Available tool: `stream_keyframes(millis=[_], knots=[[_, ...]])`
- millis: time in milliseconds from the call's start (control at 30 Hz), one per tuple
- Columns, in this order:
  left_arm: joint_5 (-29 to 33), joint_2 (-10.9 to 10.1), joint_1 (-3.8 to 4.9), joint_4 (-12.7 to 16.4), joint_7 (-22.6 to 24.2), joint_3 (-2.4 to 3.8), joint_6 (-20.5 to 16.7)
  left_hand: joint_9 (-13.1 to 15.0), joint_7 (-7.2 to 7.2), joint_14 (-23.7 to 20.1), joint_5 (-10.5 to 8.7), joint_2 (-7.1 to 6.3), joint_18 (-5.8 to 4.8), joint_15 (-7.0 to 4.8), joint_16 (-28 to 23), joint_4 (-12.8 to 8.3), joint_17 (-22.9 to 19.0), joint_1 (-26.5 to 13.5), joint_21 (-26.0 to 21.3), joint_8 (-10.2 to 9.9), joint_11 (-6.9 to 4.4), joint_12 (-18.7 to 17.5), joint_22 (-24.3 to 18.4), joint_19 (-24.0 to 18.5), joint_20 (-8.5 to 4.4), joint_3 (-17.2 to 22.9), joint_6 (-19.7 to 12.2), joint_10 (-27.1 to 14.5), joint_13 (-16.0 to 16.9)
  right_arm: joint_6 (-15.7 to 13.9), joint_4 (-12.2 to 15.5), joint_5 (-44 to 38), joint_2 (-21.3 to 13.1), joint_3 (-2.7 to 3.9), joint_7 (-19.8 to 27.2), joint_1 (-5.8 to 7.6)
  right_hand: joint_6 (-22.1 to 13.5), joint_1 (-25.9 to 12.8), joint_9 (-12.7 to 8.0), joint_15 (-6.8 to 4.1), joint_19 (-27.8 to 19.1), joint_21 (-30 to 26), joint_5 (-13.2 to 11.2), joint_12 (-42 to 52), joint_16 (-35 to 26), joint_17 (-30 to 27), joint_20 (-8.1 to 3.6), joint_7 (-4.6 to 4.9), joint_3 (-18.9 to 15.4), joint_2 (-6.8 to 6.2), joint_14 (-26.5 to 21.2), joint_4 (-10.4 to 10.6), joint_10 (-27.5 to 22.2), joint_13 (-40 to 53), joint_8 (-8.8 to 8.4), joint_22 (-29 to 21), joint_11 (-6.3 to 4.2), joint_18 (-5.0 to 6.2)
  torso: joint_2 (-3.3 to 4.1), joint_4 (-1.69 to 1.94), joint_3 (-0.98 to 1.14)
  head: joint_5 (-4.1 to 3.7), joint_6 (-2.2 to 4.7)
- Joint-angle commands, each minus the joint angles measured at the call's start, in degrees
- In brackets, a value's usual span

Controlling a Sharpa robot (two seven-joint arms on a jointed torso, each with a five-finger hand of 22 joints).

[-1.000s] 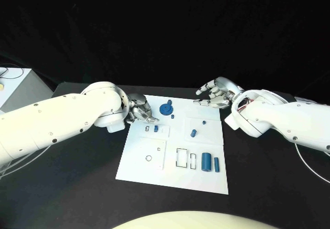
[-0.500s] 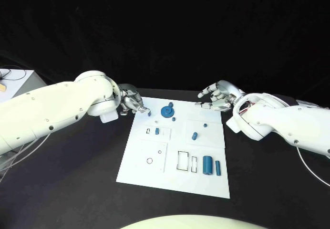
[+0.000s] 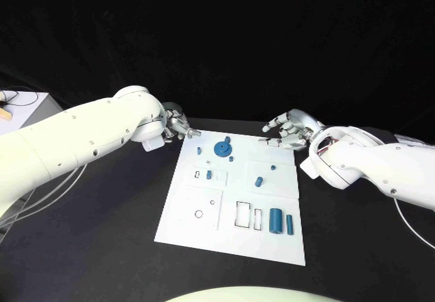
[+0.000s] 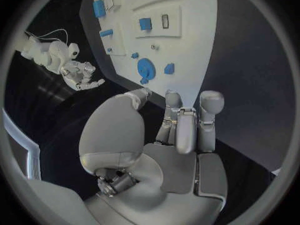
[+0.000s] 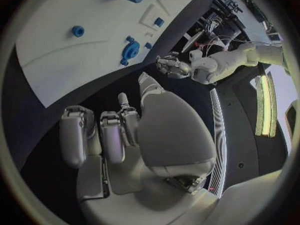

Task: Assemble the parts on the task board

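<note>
On the black table [image 3: 109,251], the white task board [image 3: 213,233] bears blue parts [image 3: 220,148] (each robot hand empty, fingers apart).

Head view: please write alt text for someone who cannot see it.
A white task board lies on a black table with small blue parts on it. The left hand and right hand hover at its far corners, fingers apart, holding nothing. The largest blue pieces sit near the board's far edge and near-right corner.
</note>
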Motion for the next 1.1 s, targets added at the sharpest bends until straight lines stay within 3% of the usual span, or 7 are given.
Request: stream_keyframes(millis=[33, 200, 600, 1100], knots=[[0.43, 1.20, 0.10, -1.93, 0.57, 0.02, 2.59, -0.29, 0.16, 2.25, -0.21, -0.05, 0.73, 0.41, 0.33, 0.04, 4.01, -1.08, 0.24, -0.26, 0.39, 0.25, 0.01, 0.06, 0.39, -0.87, 0.11, -0.30, -0.20, 0.23, 0.22, -0.29, 0.02, 0.01, 0.42, -0.02, 0.21, -0.23, -0.06, 0.20, 2.33, -0.19, 0.26, -0.12, -0.11, 14.56, 0.27, 0.01, 0.24, 0.43, 5.92, 0.06, -0.36, 6.01, -0.26, 9.13, -0.11, 0.44, 0.42, -0.19, -0.08, -0.06, 0.14], [0.00, 2.64, 0.10, -4.12, 0.13, -0.01, 5.14, -0.91, 0.08, 2.14, -0.69, -0.39, 0.78, 0.44, 0.37, 0.03, 3.92, -3.76, 0.19, -0.20, 0.37, 0.44, -0.15, -0.14, 0.44, -3.64, 0.38, -0.57, -0.46, 0.20, 0.37, -0.31, -0.01, 0.01, 0.40, -0.02, 0.21, -0.23, -0.06, 0.20, 2.33, -0.19, 0.26, -0.12, -0.11, 14.56, 0.27, 0.01, 0.24, 0.43, 5.92, 0.06, -0.36, 6.01, -0.26, 9.13, -0.11, 0.44, 0.68, -0.22, -0.12, 0.06, 0.31], [-0.24, 5.39, 0.04, -7.78, -0.11, -0.30, 7.11, -1.07, -0.04, 2.23, -0.26, 0.45, 0.74, 0.37, 0.55, -0.03, 4.23, -3.42, 0.32, 0.00, 0.27, 0.61, 0.08, -0.06, 0.44, -3.83, 0.67, -0.54, -0.37, -0.32, 0.79, -0.50, 0.32, 0.04, 0.75, -0.01, 0.21, -0.23, -0.06, 0.20, 2.33, -0.19, 0.26, -0.12, -0.11, 14.56, 0.27, 0.01, 0.24, 0.43, 5.92, 0.06, -0.36, 6.01, -0.26, 9.13, -0.11, 0.44, 0.68, -0.31, -0.12, 0.24, 0.01], [-0.16, 6.25, -0.09, -9.42, -0.32, -0.70, 8.26, -1.27, -0.18, 2.20, 0.05, 1.25, 0.71, 0.28, 0.62, -0.18, 4.23, -1.87, 0.45, 0.37, 0.15, 0.80, 0.25, -0.06, 0.43, -3.64, 1.10, -0.57, -0.35, -0.50, 1.12, -0.52, 0.45, 0.05, 0.91, 0.00, 0.21, -0.23, -0.06, 0.20, 2.33, -0.19, 0.26, -0.12, -0.11, 14.56, 0.27, 0.01, 0.24, 0.43, 5.92, 0.06, -0.36, 6.01, -0.26, 9.13, -0.11, 0.44, 0.52, -0.24, -0.13, 0.33, -0.16]])
